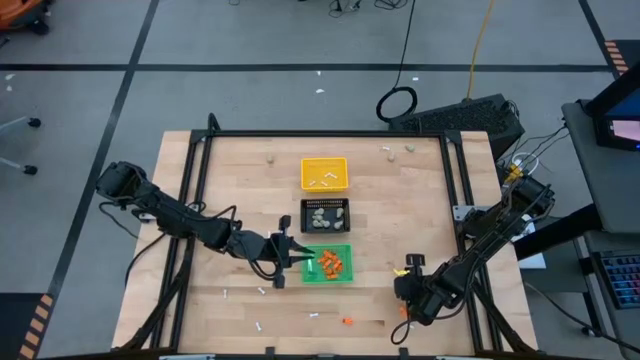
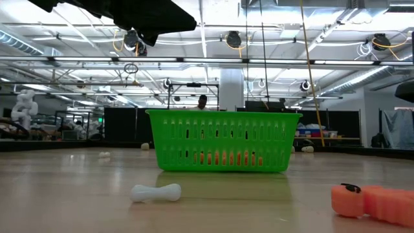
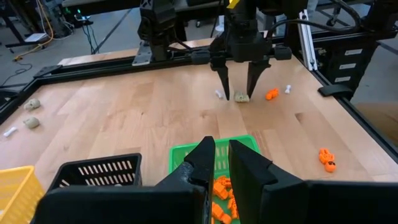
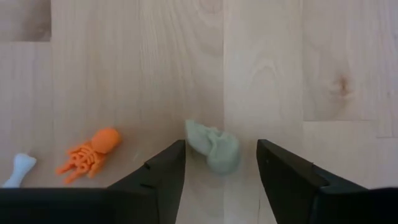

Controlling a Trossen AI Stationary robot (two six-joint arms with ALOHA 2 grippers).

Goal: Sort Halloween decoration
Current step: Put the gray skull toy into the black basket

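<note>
The green tray sat nearest the front edge of the wooden table, with the black tray just behind it and the yellow tray behind that, the three forming one line. Orange bits lay inside the green tray, beige-grey lumps in the black one and thin white sticks in the yellow one. The left gripper hung at the green tray's left edge, its fingers close together with only a narrow gap and nothing visible between them. The right gripper stood well to the right of the green tray, pointed down at the tabletop, its jaws apart on either side of a loose grey lump without visibly touching it. Just beside that lump lay an orange skeleton piece and a small white bone. More strays were scattered in front of the green tray, among them another orange piece and a few white sticks.
</note>
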